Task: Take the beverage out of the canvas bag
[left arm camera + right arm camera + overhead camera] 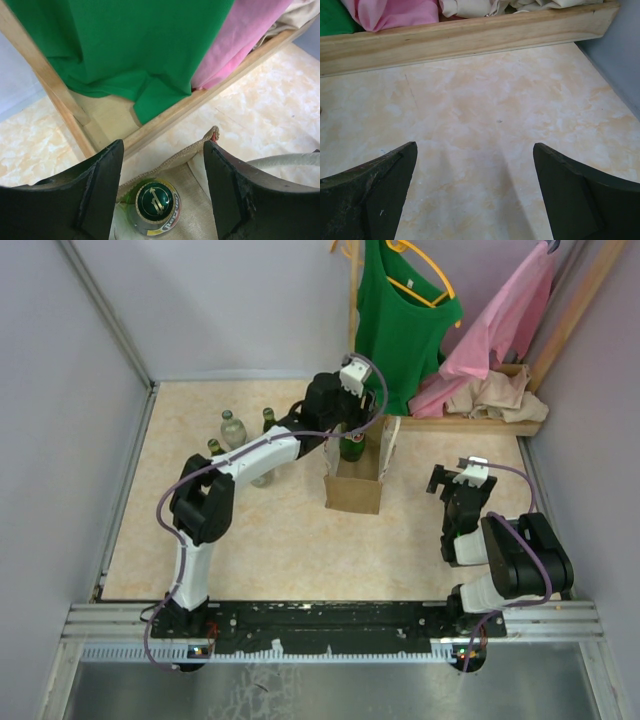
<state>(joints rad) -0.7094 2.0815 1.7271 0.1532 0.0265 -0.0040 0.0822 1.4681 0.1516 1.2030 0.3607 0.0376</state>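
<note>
The canvas bag [355,488] stands upright mid-table, tan with white loop handles. The beverage [352,445], a green glass bottle with a dark green cap [155,200], stands inside it at the far side, its top rising past the rim [175,160]. My left gripper [341,418] hangs over that end of the bag. In the left wrist view the left gripper [163,142] has its jaws apart on either side of the cap, with canvas showing between bottle and right finger. My right gripper [458,478] rests open to the right of the bag; in the right wrist view the right gripper [475,145] frames only bare tabletop.
Three other bottles [232,428] stand left of the bag. A wooden rack base [480,423] runs along the back right, with a green top [405,320] and pink cloth [500,330] hanging over it. A white handle loop [285,160] lies right of the left fingers.
</note>
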